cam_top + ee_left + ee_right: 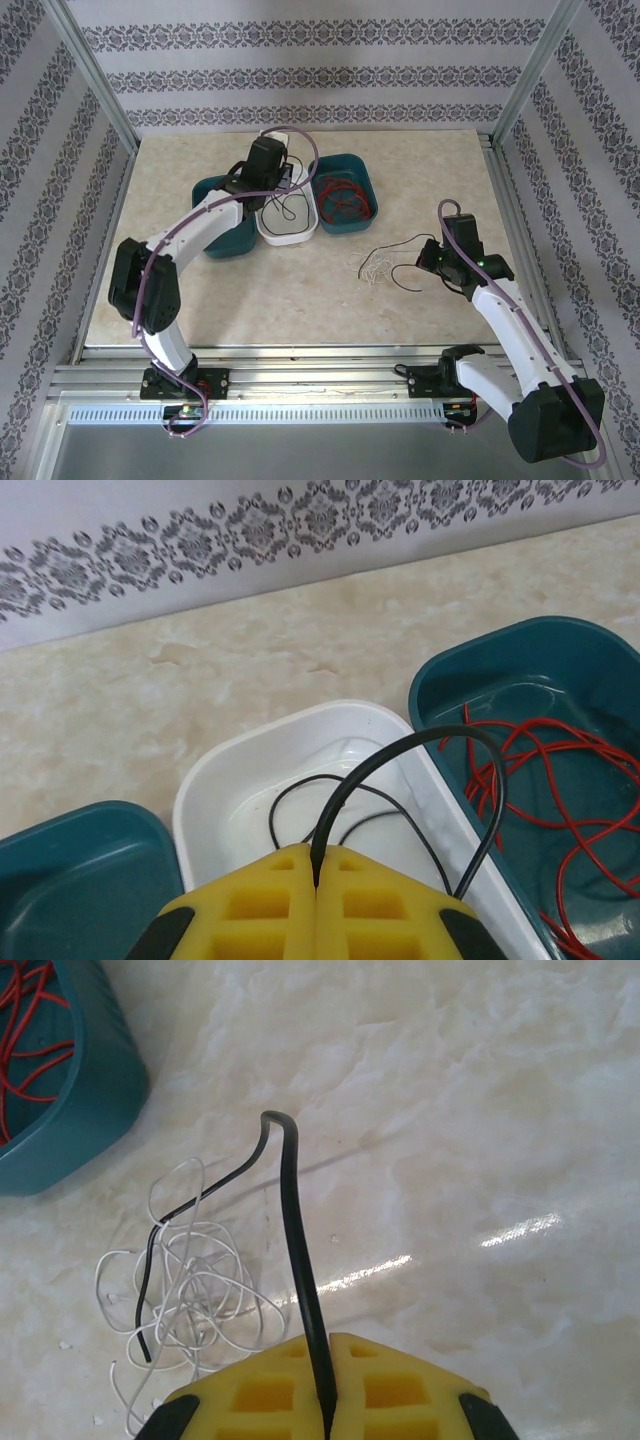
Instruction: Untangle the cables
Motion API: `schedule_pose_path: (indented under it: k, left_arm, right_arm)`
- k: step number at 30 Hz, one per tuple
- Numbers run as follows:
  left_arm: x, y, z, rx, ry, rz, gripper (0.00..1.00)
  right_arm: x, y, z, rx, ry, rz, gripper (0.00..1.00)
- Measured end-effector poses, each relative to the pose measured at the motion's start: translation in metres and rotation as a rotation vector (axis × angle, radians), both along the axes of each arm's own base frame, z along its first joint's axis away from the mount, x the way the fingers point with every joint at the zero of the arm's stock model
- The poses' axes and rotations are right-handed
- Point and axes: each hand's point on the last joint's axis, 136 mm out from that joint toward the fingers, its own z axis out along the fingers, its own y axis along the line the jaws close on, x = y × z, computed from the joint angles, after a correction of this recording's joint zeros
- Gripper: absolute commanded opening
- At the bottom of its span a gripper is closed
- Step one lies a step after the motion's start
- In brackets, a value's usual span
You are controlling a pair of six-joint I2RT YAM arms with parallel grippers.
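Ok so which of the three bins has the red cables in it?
The teal bin right of the white bin: red cables lie coiled inside it. The white bin holds a black cable; the other teal bin shows no red.

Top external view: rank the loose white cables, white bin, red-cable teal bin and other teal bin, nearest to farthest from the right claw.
From the right claw:
1. White cables, on the table just left of it.
2. Red-cable teal bin, back and left.
3. White bin, left of that bin.
4. Other teal bin, farthest left.
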Motion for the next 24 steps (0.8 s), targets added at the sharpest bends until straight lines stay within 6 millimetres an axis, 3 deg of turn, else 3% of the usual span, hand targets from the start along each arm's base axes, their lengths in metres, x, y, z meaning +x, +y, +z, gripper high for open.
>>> schedule_pose_path:
  k: [6,11,15,17,24]
  left_arm:
    - [0.013,0.0,-0.056,0.003,0.114,0.017,0.0]
    - [0.019,0.008,-0.097,-0.011,0.205,0.05,0.02]
    - [0.017,0.013,-0.114,-0.023,0.252,0.07,0.31]
    - [0.017,0.013,-0.115,-0.041,0.259,0.079,0.39]
    - [0.017,0.012,-0.113,-0.061,0.26,0.087,0.57]
  right_arm:
    - [0.0,0.008,0.015,0.0,-0.014,0.029,0.0]
    - [-0.001,0.015,0.041,-0.005,-0.065,0.064,0.0]
    - [-0.003,0.017,0.06,-0.006,-0.109,0.074,0.0]
    - [-0.004,0.019,0.067,-0.009,-0.122,0.087,0.0]
    - [-0.006,0.025,0.086,-0.04,-0.172,0.146,0.0]
